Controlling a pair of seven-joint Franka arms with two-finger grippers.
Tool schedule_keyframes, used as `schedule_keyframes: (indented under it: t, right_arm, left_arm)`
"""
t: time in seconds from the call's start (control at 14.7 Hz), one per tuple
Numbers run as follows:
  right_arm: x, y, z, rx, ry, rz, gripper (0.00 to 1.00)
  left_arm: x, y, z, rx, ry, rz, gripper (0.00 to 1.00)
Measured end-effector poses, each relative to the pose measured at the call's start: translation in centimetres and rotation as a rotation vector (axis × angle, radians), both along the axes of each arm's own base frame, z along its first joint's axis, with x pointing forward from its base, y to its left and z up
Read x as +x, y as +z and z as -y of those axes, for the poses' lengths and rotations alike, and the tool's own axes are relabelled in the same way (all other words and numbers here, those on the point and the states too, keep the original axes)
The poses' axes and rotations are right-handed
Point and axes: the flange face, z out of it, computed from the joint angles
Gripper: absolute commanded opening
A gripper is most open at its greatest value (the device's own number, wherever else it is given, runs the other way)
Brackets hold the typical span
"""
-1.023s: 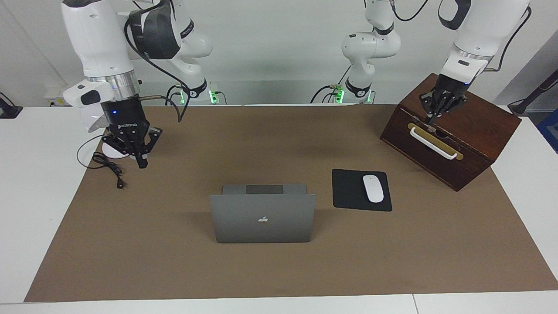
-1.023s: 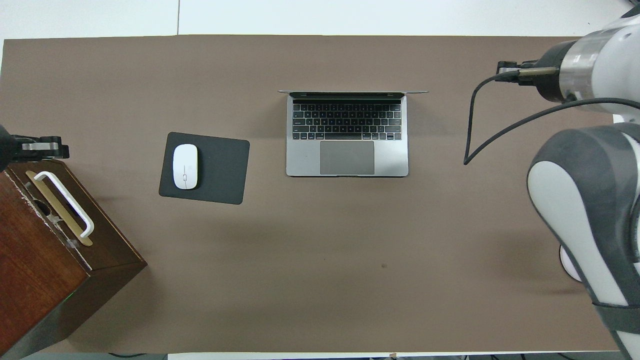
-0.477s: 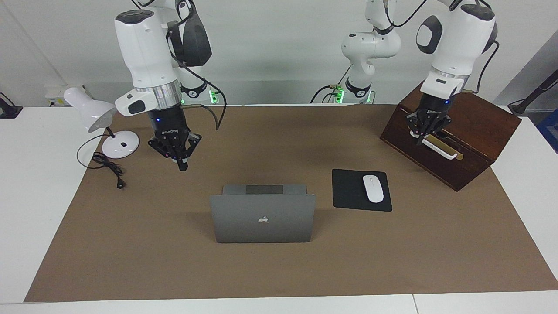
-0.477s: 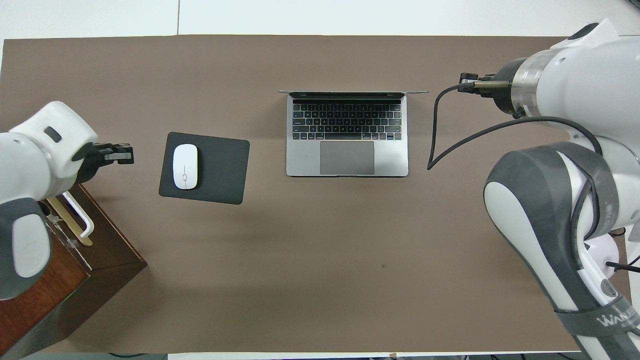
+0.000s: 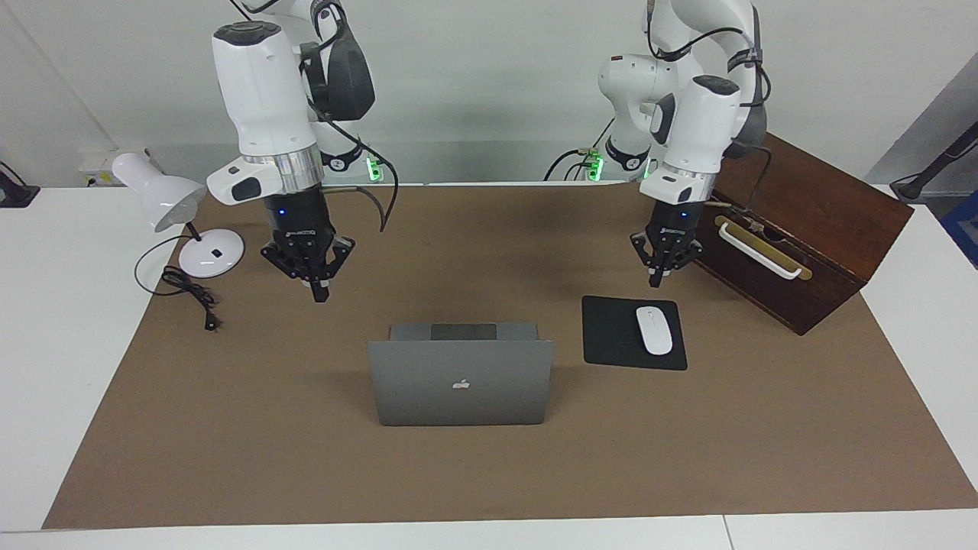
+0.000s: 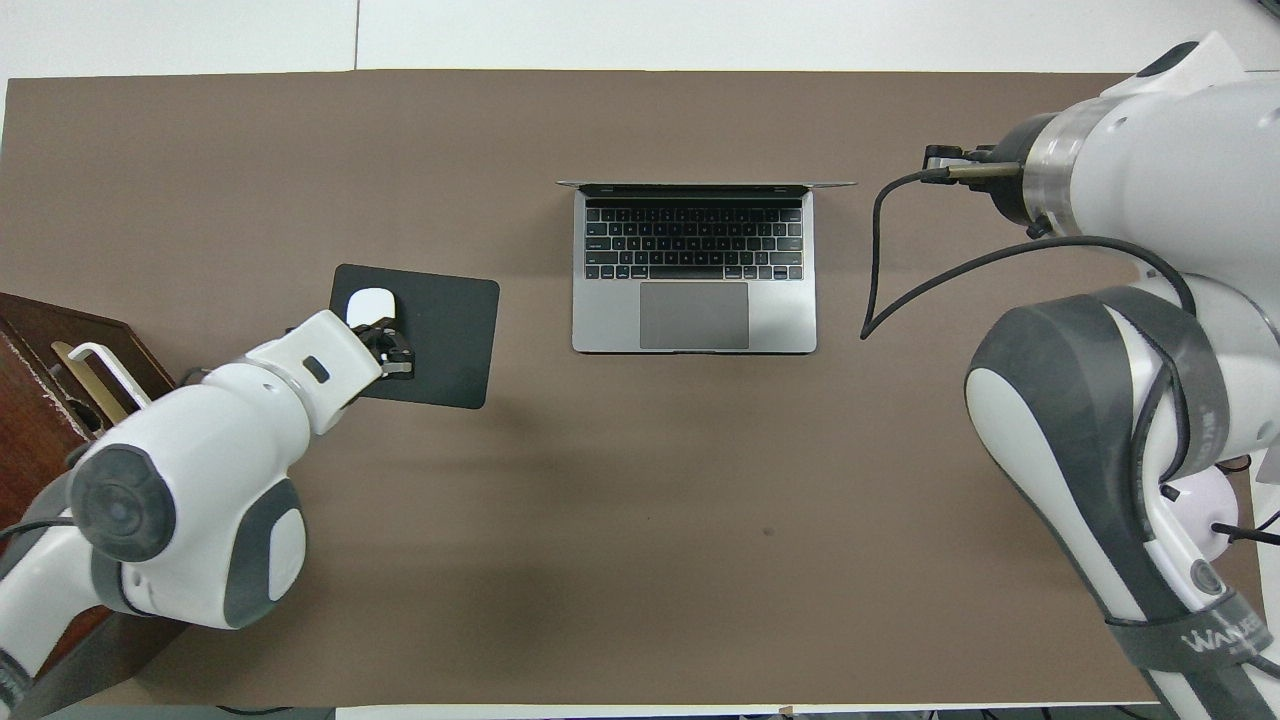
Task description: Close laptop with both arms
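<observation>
We see the laptop (image 5: 460, 382) standing open in the middle of the brown mat (image 5: 489, 473), its lid upright with the logo facing away from the robots and its keyboard turned toward them; nothing touches it. Beside it, toward the left arm's end of the table, lies a black mouse pad (image 5: 611, 336) with a white mouse (image 5: 654, 330) on it. The left gripper (image 5: 655, 281) hangs in the air over the mat at the mouse pad's edge nearer the robots, pointing down, its fingertips pressed together and holding nothing. Just beside that arm, at the left arm's end of the table, sits a dark wooden box (image 5: 825, 221) with a white handle (image 5: 760, 250) on a brass plate. The right gripper (image 5: 318, 292) hovers over bare mat toward the right arm's end of the table, its spot on the mat beside the laptop; its fingertips too are together and empty, with the outer links splayed to the sides. At the right arm's end of the table we find a white desk lamp (image 5: 172, 206), whose black cord (image 5: 191, 294) trails onto the mat.
</observation>
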Motion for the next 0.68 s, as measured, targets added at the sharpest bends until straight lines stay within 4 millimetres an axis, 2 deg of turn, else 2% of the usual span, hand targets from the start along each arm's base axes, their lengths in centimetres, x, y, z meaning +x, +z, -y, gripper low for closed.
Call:
schedule_keyframes:
  t: [0.27, 0.48, 0.68]
  right_arm:
    - [0.9, 0.4, -0.1, -0.099, 0.092, 0.111, 0.00]
    - [1.7, 0.6, -0.5, -0.097, 0.122, 0.166, 0.00]
    - [2.2, 0.7, -1.7, -0.077, 0.136, 0.198, 0.00]
  left_arm:
    - [0.0, -3.4, 3.5, -0.027, -0.060, 0.077, 0.00]
    - [-0.3, -5.7, 6.0, -0.047, -0.106, 0.128, 0.00]
    - [-0.7, -7.7, 9.1, -0.068, -0.158, 0.169, 0.00]
